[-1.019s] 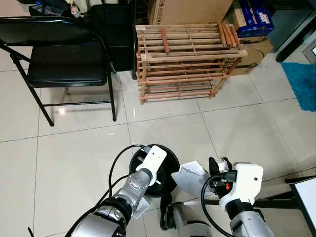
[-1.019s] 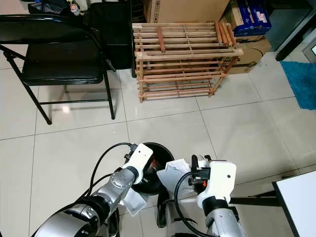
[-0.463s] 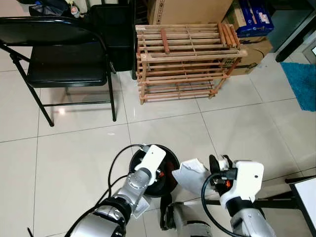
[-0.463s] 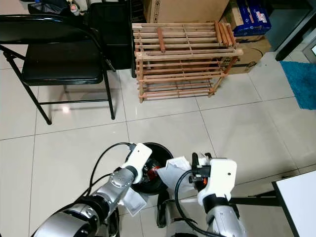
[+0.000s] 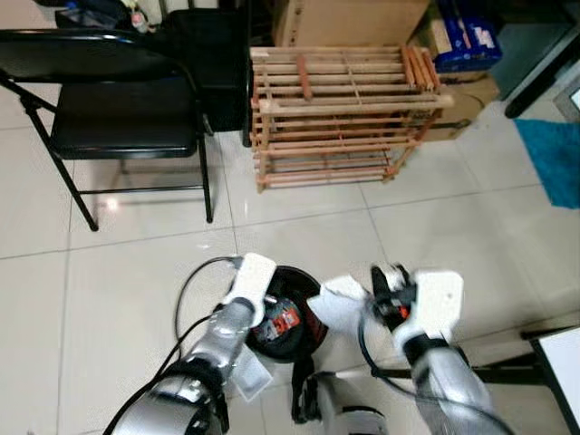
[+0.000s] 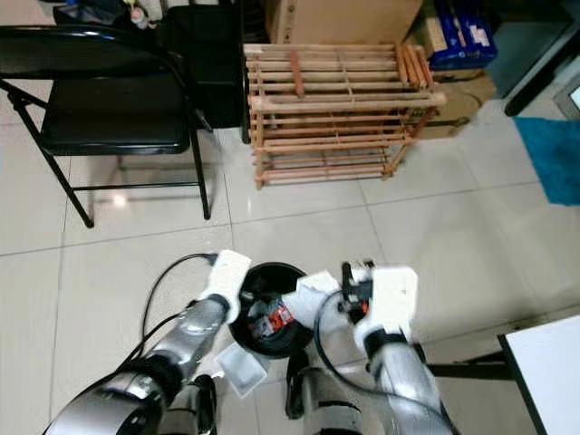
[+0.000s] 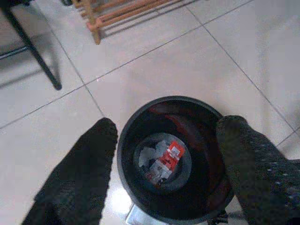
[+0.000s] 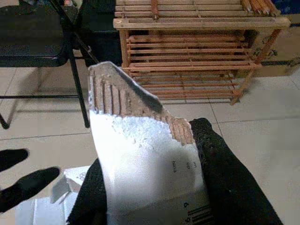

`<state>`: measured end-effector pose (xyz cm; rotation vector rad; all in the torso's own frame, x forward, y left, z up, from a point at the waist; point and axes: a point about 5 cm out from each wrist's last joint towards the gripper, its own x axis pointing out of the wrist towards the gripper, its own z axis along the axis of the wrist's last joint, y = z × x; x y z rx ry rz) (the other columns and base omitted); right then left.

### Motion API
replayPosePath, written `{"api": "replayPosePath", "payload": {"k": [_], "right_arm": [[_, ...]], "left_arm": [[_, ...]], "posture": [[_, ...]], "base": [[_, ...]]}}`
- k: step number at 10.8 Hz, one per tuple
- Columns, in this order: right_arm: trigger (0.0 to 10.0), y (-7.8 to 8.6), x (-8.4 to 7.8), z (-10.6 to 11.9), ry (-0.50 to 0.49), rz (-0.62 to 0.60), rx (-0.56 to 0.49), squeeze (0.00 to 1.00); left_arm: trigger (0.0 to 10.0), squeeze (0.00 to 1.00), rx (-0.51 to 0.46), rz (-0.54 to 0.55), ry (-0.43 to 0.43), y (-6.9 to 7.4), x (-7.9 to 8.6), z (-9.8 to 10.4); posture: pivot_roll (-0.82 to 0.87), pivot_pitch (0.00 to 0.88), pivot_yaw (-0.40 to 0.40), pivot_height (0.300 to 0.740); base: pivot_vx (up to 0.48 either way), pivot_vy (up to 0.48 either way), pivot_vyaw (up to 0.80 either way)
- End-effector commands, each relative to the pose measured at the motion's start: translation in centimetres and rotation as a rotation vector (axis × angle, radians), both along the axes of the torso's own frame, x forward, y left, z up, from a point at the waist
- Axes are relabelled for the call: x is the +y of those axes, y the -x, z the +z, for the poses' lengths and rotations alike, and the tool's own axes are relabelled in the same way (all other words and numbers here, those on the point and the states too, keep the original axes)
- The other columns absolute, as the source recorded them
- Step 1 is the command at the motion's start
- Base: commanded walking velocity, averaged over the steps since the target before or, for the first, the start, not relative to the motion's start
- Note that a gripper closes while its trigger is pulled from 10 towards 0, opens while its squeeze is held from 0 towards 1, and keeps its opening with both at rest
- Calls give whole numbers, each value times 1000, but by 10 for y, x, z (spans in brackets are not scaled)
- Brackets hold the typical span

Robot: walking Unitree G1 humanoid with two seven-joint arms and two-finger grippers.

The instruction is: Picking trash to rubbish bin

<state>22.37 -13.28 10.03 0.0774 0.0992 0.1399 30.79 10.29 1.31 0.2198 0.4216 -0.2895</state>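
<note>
Torn cardboard piece (image 8: 140,164): pinched in right gripper (image 8: 154,187), at 3 o'clock of black rubbish bin (image 5: 288,313). Likely light, stiff, creasable; pinch flat faces. Left gripper (image 7: 164,154) spread, above bin.

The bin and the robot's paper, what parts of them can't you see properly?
- Rubbish bin: head views blurred; its left rim is behind the left arm.
- Trash in the bin: red and white scraps, too small to identify.
- Torn cardboard piece: lower end cut off by the right wrist view's edge; print too small to read.
- Right tool: fingertips blurred in the head view.
</note>
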Motion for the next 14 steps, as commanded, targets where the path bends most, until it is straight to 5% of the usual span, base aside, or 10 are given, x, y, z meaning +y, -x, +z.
{"api": "replayPosePath", "payload": {"k": [1, 3, 7, 10, 13, 14], "right_arm": [[10000, -3, -6, -8, -1, 4, 27, 0], [10000, -20, -3, -15, 6, 54, 33, 0], [10000, -51, 15, -45, 7, 173, 99, 0], [10000, -58, 31, -70, 24, 233, 185, 0], [10000, -61, 37, -87, 48, 248, 232, 0], [10000, -61, 37, -90, 50, 247, 237, 0]], "left_arm": [[10000, 1000, 16, 8, 17, 6, 2, -5], [10000, 1000, -81, 38, 43, 6, 16, 13], [10000, 1000, -150, 35, 12, 41, 40, 52], [10000, 1000, -92, 69, -9, 52, 52, 58], [10000, 1000, 134, -92, 75, 82, 42, 56], [10000, 380, 203, -140, 81, 93, 43, 55]], "posture": [[161, 283, -158, 740], [235, 290, -173, 740], [368, 324, -179, 740], [429, 372, -172, 740], [470, 417, -153, 740], [476, 425, -145, 740]], "base": [[0, 0, 0], [0, 0, 0], [0, 0, 0], [0, 0, 0], [0, 0, 0], [0, 0, 0]]}}
